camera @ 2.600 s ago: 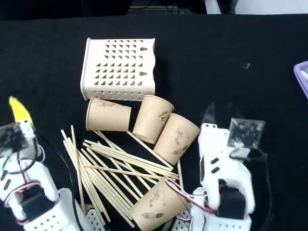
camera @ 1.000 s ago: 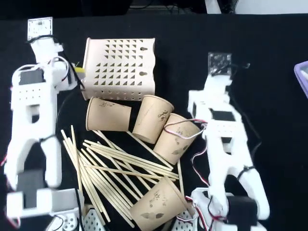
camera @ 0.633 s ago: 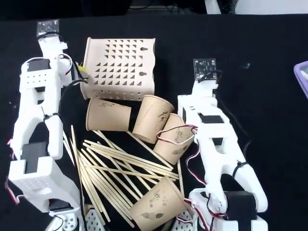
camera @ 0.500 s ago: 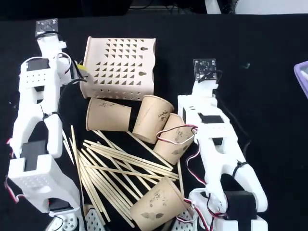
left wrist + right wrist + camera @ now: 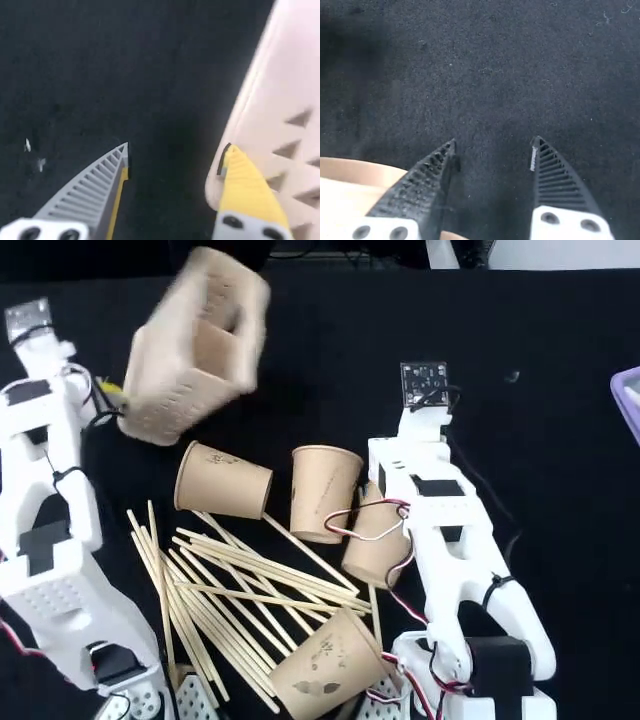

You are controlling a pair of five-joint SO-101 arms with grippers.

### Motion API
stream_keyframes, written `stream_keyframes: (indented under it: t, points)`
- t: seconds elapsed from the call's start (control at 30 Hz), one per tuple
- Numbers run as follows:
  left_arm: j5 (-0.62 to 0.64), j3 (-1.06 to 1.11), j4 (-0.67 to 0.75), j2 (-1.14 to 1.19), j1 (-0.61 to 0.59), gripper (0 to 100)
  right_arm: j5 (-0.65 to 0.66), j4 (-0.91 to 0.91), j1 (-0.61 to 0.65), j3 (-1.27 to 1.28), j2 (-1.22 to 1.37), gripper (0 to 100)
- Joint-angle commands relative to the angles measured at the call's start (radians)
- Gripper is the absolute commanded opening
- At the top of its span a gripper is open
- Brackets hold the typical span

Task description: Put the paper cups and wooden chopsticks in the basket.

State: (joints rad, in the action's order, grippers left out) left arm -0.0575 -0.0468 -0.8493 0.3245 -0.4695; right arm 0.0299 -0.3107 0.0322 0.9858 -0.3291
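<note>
Basket (image 5: pixel 195 345) tilts near far-left corner, touching left end effector (image 5: pixel 175 150), jaws apart; cups (image 5: pixel 322 490) lie nearer right end effector (image 5: pixel 492 147), likewise apart.

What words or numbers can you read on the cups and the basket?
On the paper cups: dark printed marks, too small and blurred to read.
On the basket: no writing that I can see, just triangle-shaped holes.
Nothing else here has words or numbers I can read.
</note>
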Motion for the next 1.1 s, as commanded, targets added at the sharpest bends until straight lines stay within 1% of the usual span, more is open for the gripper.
stream_keyframes:
  t: [0.0, 0.2, 0.27, 0.43, 0.53, 0.67, 0.73, 0.8, 0.9, 1.0, 1.07]
  points:
    - [0.002, -0.028, 0.009, 0.005, -0.041, 30, 0.009, 0.023, 0.014, 0.002, 0.002, 21.9]
    - [0.008, -0.065, -0.003, 0.000, -0.099, 30, 0.009, 0.029, 0.015, 0.012, 0.002, 21.9]
    - [0.008, -0.117, -0.046, 0.000, -0.125, 30, 0.009, 0.029, 0.020, 0.012, 0.002, 21.9]
    - [0.021, -0.386, -0.282, 0.000, -0.163, 30, 0.011, 0.029, 0.035, 0.012, 0.002, 21.9]
    - [0.098, -0.582, -0.440, 0.000, -0.163, 30, 0.011, 0.031, 0.037, 0.012, 0.002, 21.9]
    - [0.239, -0.834, -0.644, 0.000, -0.125, 30, 0.011, 0.029, 0.037, 0.013, 0.002, 21.9]
    - [0.278, -0.947, -0.727, 0.000, -0.099, 30, 0.011, 0.028, 0.037, 0.013, 0.002, 21.9]
    - [0.287, -1.047, -0.795, 0.008, -0.058, 30, 0.011, 0.025, 0.037, 0.013, 0.002, 21.9]
    - [0.288, -1.127, -0.859, 0.011, 0.007, 30, 0.011, 0.025, 0.037, 0.013, 0.002, 21.9]
    - [0.290, -1.129, -0.873, 0.011, 0.068, 30, 0.011, 0.026, 0.037, 0.019, 0.002, 21.9]
    - [0.290, -1.113, -0.873, 0.012, 0.088, 30, 0.011, 0.029, 0.037, 0.024, 0.002, 21.9]
